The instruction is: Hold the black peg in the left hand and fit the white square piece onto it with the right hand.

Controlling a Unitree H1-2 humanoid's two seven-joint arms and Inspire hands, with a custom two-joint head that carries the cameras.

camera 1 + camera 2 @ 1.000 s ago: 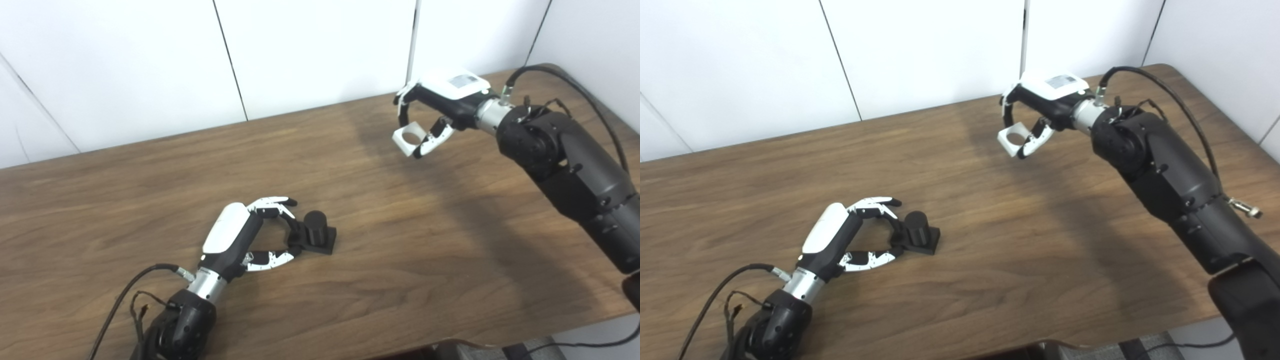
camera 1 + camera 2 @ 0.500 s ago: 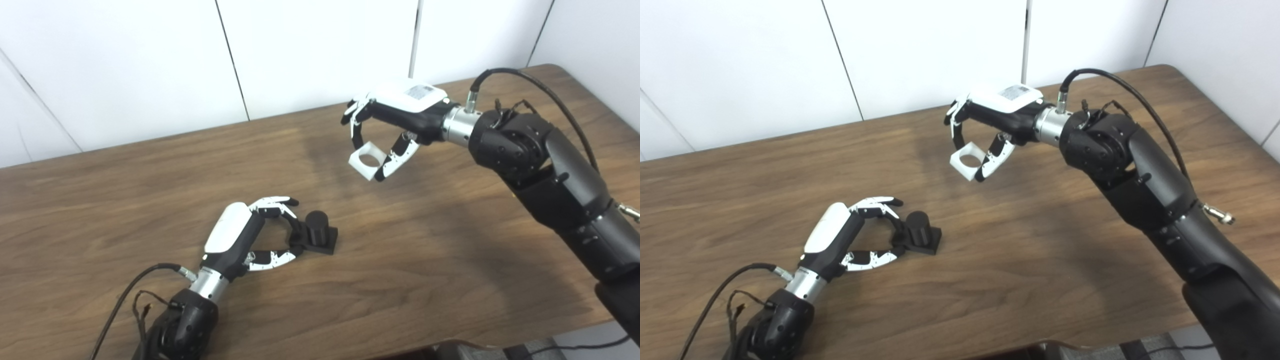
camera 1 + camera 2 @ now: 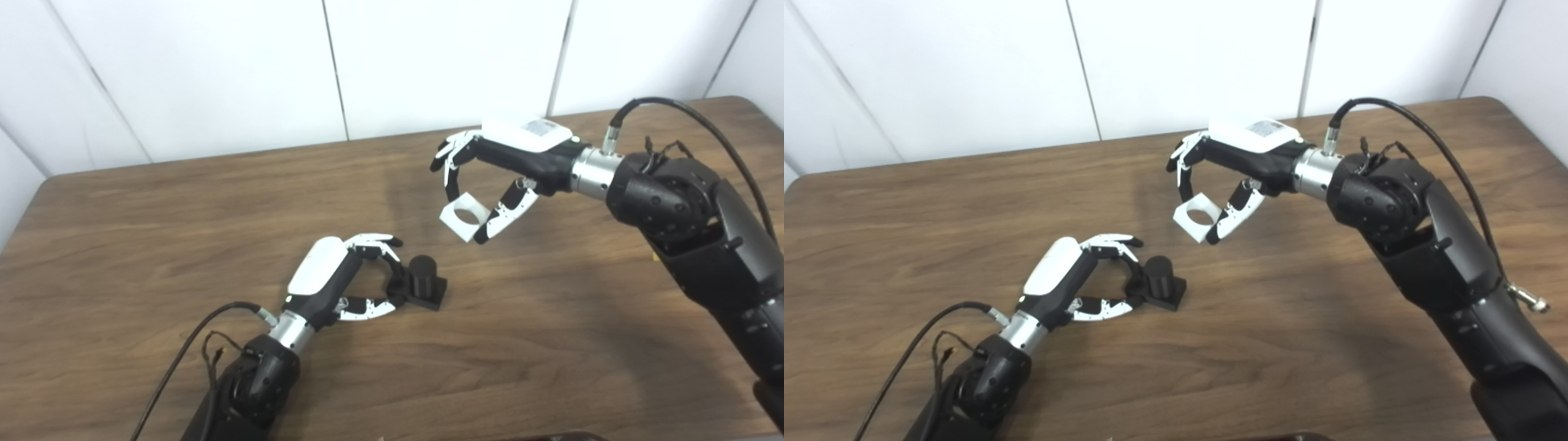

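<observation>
The black peg, a short cylinder on a square black base, stands upright on the wooden table near the middle. My left hand lies beside it on the left, its fingers closed on the base's left side. Above and to the right, my right hand hovers over the table, shut on the white square piece, which has a round hole through it. The piece hangs tilted, held between fingers and thumb, well apart from the peg.
White wall panels rise behind the table's far edge. Loose black cables trail from the left forearm, and another cable arcs over the right forearm. The table's left corner shows in view.
The camera has shifted, sliding the whole scene rightward. My right hand has carried the white piece leftward and slightly up, closer to the peg. The left hand stays on the peg's base.
</observation>
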